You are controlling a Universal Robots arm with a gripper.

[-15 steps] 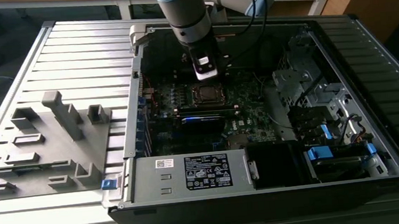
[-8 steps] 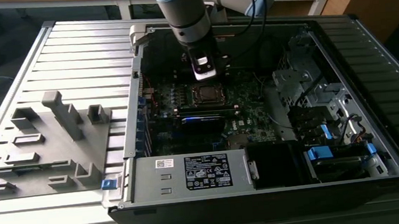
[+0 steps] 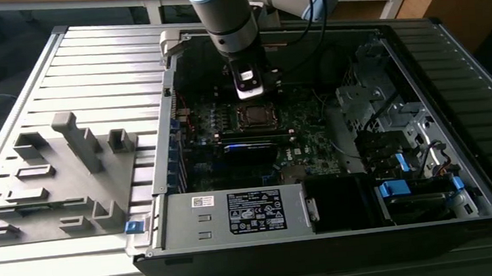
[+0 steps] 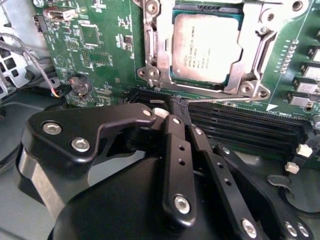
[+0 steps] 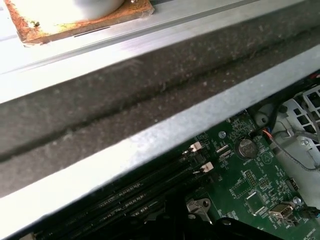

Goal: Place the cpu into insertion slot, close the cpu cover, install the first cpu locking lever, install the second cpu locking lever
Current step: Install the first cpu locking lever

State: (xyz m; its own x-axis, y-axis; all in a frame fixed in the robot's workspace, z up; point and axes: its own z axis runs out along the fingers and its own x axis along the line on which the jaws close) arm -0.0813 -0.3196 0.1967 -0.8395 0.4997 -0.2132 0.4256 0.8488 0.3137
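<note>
Black tool [image 4: 181,107], fingers together and empty, hovers beside the socket; cpu [image 4: 206,47] seated, cpu cover [image 4: 155,55] closed, levers' state unclear.

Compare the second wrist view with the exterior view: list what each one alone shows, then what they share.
Second wrist view alone: close detail of the cpu sitting in its socket, the cpu cover framing it, a thin locking lever lying along the near edge, and the gripper with fingers together beside the black memory slots.

Exterior view alone: the open computer case, the power supply, the grey fixture tray and the arm.

Shared: the green motherboard and the socket area.
</note>
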